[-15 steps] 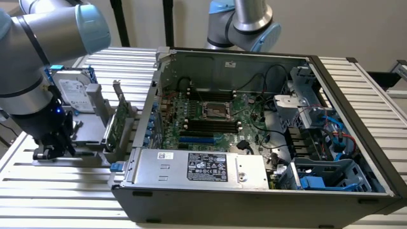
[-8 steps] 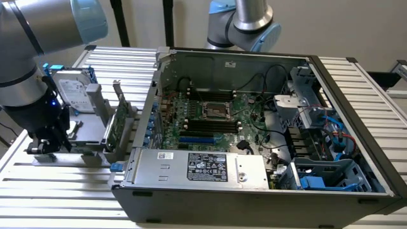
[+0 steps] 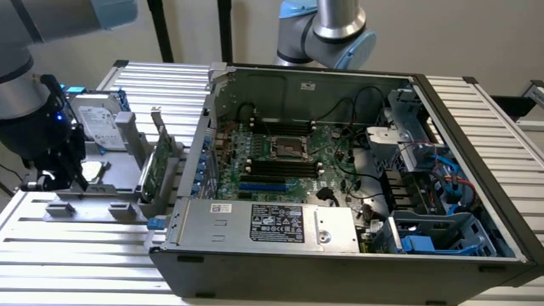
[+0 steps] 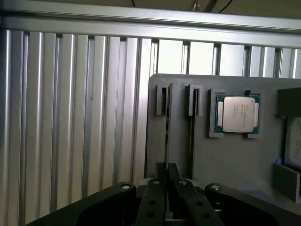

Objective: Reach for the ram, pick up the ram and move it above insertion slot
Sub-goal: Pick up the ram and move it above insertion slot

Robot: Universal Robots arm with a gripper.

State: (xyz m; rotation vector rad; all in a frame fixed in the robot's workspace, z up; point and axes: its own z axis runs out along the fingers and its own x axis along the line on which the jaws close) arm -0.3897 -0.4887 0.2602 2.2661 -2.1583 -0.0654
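Ram [image 4: 167,132] is hanging edge-on above the tray [image 4: 225,165], and our gripper [image 4: 166,168] is clenching it. We are judging this the pick-up step, and lifting is calling for a straight pull, clear of the second stick [image 4: 192,129].

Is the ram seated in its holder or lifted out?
Lifted out: the ram is on edge above the grey holder's slot, held in the gripper.

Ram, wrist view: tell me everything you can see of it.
The ram shows edge-on as a thin dark strip, held in the gripper above the grey tray. Its far end is above a slotted holder, out of it. Its near end reaches the gripper, held between the fingers. A second strip stands beside it.
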